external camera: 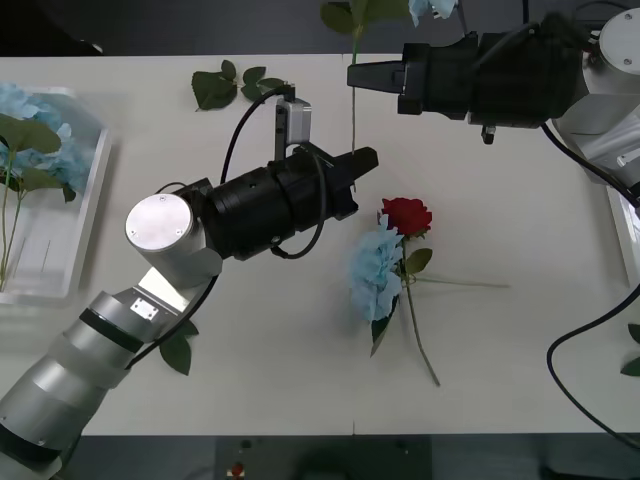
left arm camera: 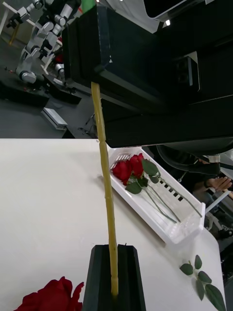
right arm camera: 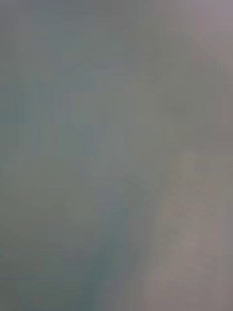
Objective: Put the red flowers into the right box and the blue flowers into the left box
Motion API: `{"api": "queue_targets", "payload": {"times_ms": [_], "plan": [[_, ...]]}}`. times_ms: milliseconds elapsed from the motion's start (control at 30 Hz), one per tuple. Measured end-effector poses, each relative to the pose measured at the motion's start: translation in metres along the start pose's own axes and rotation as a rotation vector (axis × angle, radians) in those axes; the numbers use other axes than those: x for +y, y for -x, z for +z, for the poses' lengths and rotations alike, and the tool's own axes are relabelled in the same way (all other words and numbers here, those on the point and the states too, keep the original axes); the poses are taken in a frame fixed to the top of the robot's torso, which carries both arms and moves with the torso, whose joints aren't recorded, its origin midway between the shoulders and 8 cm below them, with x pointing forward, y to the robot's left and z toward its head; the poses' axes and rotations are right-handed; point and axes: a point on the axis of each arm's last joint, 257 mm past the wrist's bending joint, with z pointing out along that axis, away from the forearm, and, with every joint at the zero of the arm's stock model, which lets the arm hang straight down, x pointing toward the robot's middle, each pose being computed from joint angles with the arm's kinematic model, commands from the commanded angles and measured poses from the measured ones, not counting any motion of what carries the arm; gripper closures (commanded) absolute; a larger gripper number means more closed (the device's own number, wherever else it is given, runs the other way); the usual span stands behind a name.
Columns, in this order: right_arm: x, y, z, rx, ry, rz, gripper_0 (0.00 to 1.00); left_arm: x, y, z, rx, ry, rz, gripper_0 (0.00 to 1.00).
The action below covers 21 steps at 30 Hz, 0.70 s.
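Note:
A blue flower (external camera: 430, 8) at the table's far edge has a long stem (external camera: 353, 115) running between both grippers. My right gripper (external camera: 355, 77) is shut on the stem near its leaves. My left gripper (external camera: 365, 160) is shut on the stem's lower end. In the left wrist view the stem (left arm camera: 106, 180) rises from my left gripper (left arm camera: 114, 252) to the right gripper (left arm camera: 97, 58). A red flower (external camera: 406, 215) and another blue flower (external camera: 375, 270) lie mid-table. The left box (external camera: 90, 200) holds blue flowers (external camera: 30, 125). The right box (left arm camera: 184, 233) holds red flowers (left arm camera: 128, 169).
Loose leaf sprigs lie at the far middle (external camera: 225, 85), under my left arm (external camera: 178, 352) and beside the right box (left arm camera: 201, 279). The right box's rim (external camera: 625, 235) shows at the table's right edge. Cables hang from the right arm.

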Motion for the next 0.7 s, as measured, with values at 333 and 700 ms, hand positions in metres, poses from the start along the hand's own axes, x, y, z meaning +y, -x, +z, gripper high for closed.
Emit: {"api": "queue_targets", "payload": {"times_ms": [333,700], "plan": [[-0.008,-0.004,-0.002,0.025,-0.040,-0.041,0.31,-0.008,0.001,-0.005,0.020,-0.050,-0.002,1.00],[-0.029,0.000,-0.061,0.145,-0.185,-0.179,0.01,0.016,0.023,-0.052,0.114,-0.089,-0.103,1.00]]}}
